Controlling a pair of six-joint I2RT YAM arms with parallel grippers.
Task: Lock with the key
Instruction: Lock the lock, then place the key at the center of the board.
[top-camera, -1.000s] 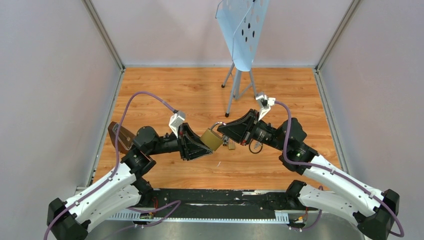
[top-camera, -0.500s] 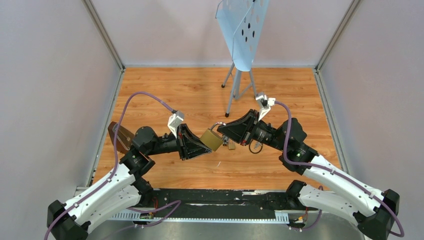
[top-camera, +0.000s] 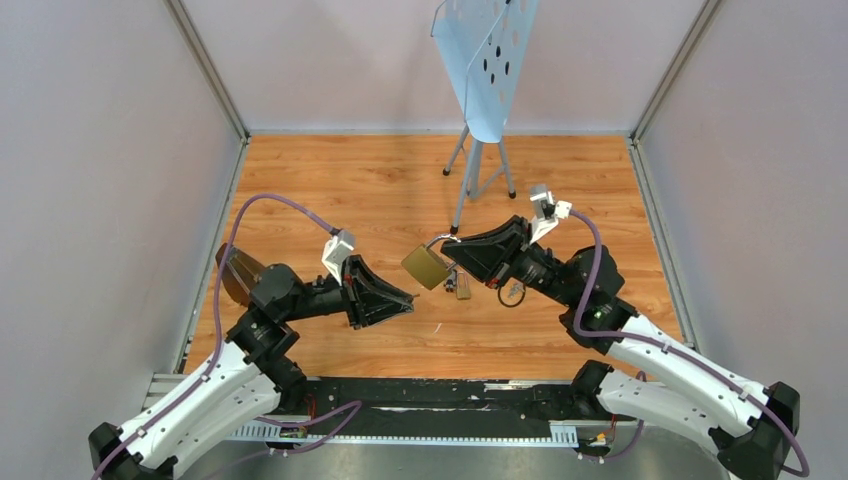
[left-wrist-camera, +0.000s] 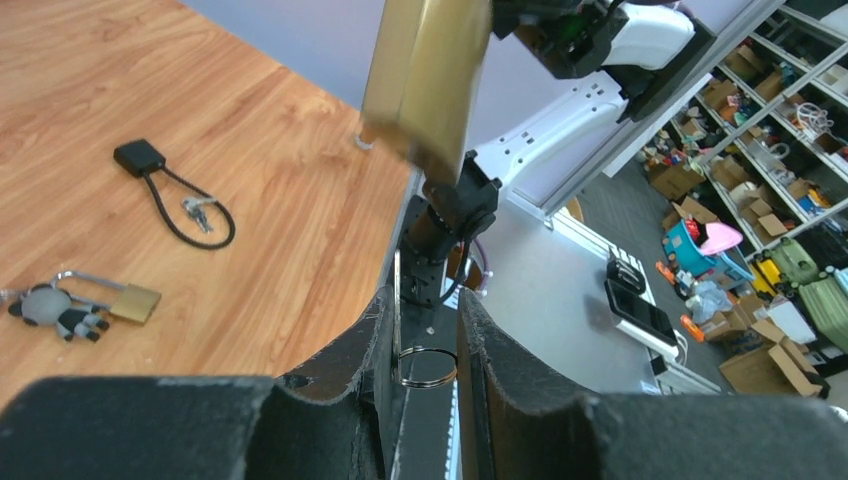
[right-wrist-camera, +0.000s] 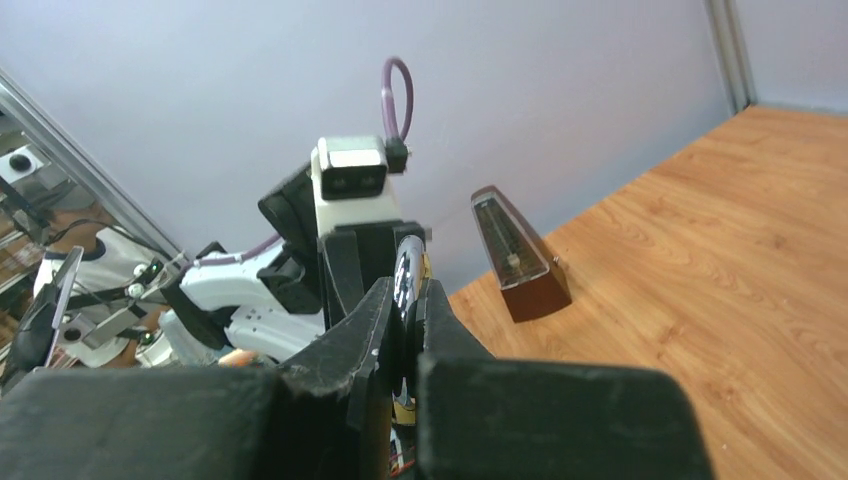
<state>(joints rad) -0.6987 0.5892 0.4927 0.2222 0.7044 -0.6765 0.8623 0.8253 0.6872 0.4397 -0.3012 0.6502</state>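
Observation:
The brass padlock (top-camera: 425, 265) hangs in the air by its silver shackle from my right gripper (top-camera: 450, 248), which is shut on the shackle. In the right wrist view the shackle (right-wrist-camera: 405, 270) sits between the pads. In the left wrist view the padlock (left-wrist-camera: 425, 80) hangs above and ahead of my left gripper (left-wrist-camera: 425, 300). The thin silver key (left-wrist-camera: 398, 300) stands edge-on against the left finger. Its wire ring (left-wrist-camera: 428, 365) spans the gap between the pads. My left gripper (top-camera: 408, 297) sits a little left of and below the padlock, apart from it.
A key bunch with a dark fob and brass piece (left-wrist-camera: 80, 305) and a black cable lock (left-wrist-camera: 175, 195) lie on the wooden table under the padlock. A brown metronome (top-camera: 240, 272) stands at the left wall. A blue perforated stand on a tripod (top-camera: 485, 60) stands at the back.
My left gripper has drawn back to the left, away from the padlock it was touching. My right gripper has carried the padlock slightly up and away.

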